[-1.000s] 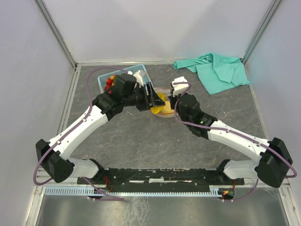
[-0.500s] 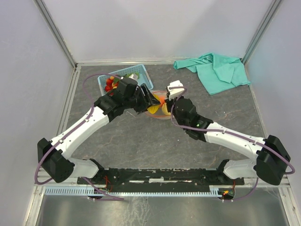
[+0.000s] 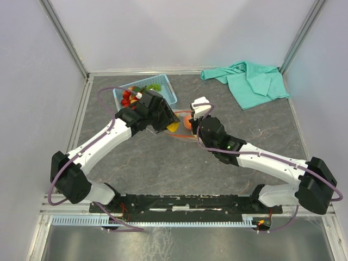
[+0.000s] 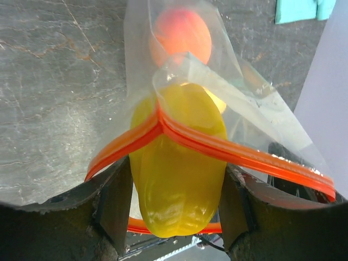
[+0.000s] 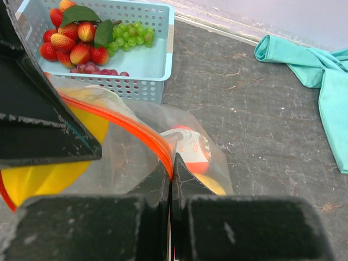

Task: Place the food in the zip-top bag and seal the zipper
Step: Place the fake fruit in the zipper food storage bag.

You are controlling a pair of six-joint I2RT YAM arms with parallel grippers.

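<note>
From above, a clear crinkly bag (image 3: 180, 131) lies mid-table between the arms, just right of a blue lattice basket (image 3: 169, 93); one teal cloth (image 3: 250, 81) sits far right. At the left wrist, the left gripper (image 4: 176, 187) clamps one smooth yellow fruit (image 4: 179, 163) at the bag's mouth, with one round peach (image 4: 182, 33) inside. At the right wrist, the right gripper (image 5: 170, 176) pinches the orange zipper (image 5: 125, 124); the basket holds strawberries (image 5: 70, 43) and grapes (image 5: 130, 35).

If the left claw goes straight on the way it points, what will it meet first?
Probably the zipper, stretched across the yellow fruit that the left claw holds; the peach lies behind, depth unclear.
</note>
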